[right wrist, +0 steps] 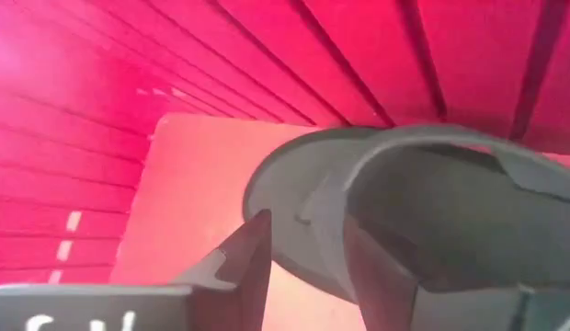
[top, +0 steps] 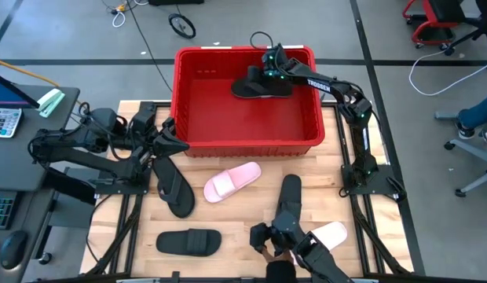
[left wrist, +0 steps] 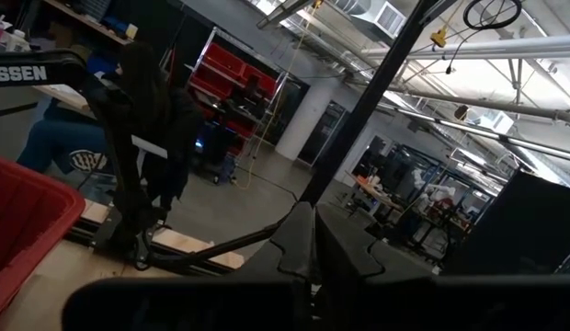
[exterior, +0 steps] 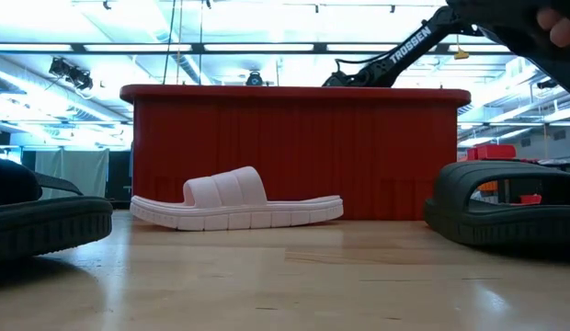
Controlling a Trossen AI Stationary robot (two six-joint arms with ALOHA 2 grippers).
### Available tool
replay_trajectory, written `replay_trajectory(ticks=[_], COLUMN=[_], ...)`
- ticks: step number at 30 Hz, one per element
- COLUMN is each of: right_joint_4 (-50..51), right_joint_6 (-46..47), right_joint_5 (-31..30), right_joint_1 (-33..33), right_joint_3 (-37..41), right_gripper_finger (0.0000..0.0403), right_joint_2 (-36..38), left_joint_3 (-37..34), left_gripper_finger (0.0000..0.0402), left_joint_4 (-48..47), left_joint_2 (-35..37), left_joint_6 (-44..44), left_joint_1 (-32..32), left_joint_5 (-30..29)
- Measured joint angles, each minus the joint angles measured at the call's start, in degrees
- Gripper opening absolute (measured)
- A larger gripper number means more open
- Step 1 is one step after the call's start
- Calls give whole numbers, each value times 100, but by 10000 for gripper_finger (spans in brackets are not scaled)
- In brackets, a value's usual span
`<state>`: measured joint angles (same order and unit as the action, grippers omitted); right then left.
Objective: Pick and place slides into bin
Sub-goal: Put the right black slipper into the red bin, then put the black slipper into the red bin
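The red bin (top: 247, 118) stands at the table's far middle. My right gripper (top: 269, 72) reaches into it from the right and is part open above a black wide-strap slide (top: 263, 86). My left gripper (top: 171, 143) hangs shut and empty by the bin's near left corner, above a black slide (top: 173, 189). On the table lie flat a pale pink slide (top: 232, 181), a black slide (top: 188, 241), another black slide (top: 289, 204) and a second pale pink slide (top: 331, 234). My right gripper holds its fingers apart over the black slide in the bin. The fingers slant down from the bin's far side. Whether the slide rests on the bin's floor I cannot tell.
The bin's near wall (exterior: 294, 147) rises behind the pale pink slide (exterior: 239, 202). The arm bases stand at the table's left (top: 94, 157) and right (top: 361, 169) edges. A dark mount (top: 275, 240) sits at the near edge. Bare wood lies between the shoes.
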<state>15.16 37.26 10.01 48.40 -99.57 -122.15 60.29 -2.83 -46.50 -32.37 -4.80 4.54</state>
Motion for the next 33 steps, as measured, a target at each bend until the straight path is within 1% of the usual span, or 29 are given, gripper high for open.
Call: replay_trajectory(ticks=[5,7,10,12,14,16,19,23,26,28,33], right_joint_4=[293,437,594,659,771,751,671,701,784,892,1186], right_joint_6=[2,78,59,-312,-636,-1004,-1397,-1552,-1734,-1967,-2512], right_joint_5=[-521,-507,173,619,861,962,1037,1089,1147,1038,314], right_joint_1=[-15,-2,-82,-261,-526,-776,-1114,-1751,-2363,-2770,-3764], right_joint_3=[0,0,0,0,10,11,7,4,4,0,0], right_gripper_finger=[141,141,140,140,140,139,137,137,137,137,137], right_joint_2=[0,0,0,27,140,391,1006,1924,2569,2959,3651], left_joint_3=[0,0,0,0,0,0,0,1,2,2,0], left_gripper_finger=[14,11,9,8,10,15,24,35,45,53,76], left_joint_4=[-2,-17,-84,-96,-96,-112,-233,-594,-1279,-2057,-4216], left_joint_2=[0,0,1,1,2,2,2,2,0,-5,-263], left_joint_6=[-65,-179,-182,-180,-126,41,135,183,98,-193,-1394], left_joint_1=[0,0,0,0,0,0,-23,-126,-224,-306,-416], left_joint_5=[0,2,2,2,2,2,98,312,396,404,297])
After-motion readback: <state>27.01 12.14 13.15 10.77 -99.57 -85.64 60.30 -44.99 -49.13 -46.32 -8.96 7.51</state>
